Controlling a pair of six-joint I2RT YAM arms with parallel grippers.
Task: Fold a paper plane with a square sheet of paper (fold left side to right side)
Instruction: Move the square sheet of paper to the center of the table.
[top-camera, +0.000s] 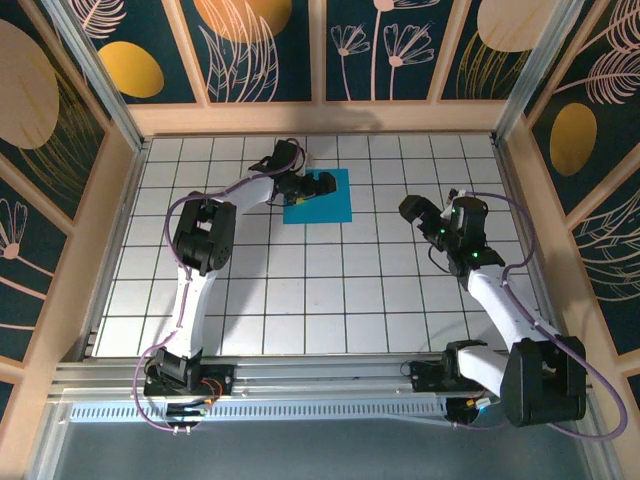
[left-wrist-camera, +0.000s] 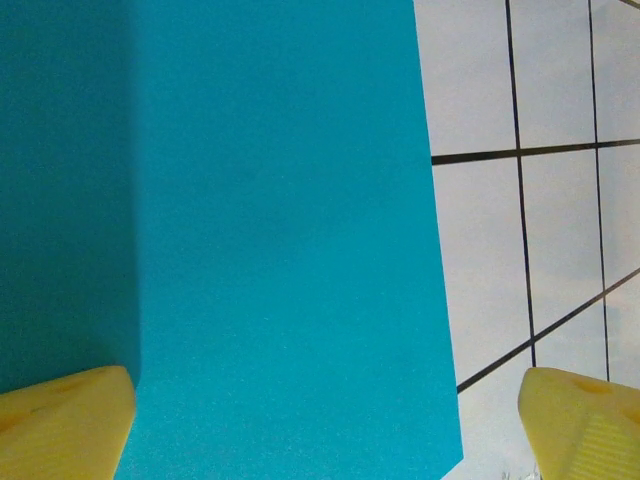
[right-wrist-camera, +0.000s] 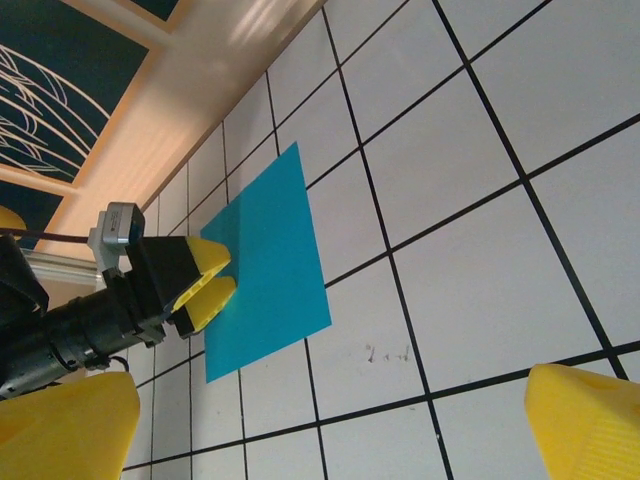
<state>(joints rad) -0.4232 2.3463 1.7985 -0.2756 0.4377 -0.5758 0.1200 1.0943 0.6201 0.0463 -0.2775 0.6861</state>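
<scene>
The square sheet of paper (top-camera: 330, 203) lies flat on the white grid table, bright cyan-blue, toward the back centre. My left gripper (top-camera: 305, 190) is low over the sheet with its yellow fingers wide open and nothing between them. The left wrist view has the sheet (left-wrist-camera: 280, 240) under the open left gripper (left-wrist-camera: 325, 420), its right edge running down past the right finger (left-wrist-camera: 580, 420). My right gripper (top-camera: 425, 215) stands open above bare tiles to the right of the sheet. In the right wrist view the sheet (right-wrist-camera: 270, 250) lies beyond the open right gripper (right-wrist-camera: 330, 410), and the left gripper (right-wrist-camera: 210, 275) sits over the sheet's left edge.
The white grid table (top-camera: 330, 300) is boxed in by a wooden rim (top-camera: 320, 118) and patterned walls. Several bare tiles lie between the sheet and the arm bases. A faint scuff mark (right-wrist-camera: 385, 352) shows on one tile.
</scene>
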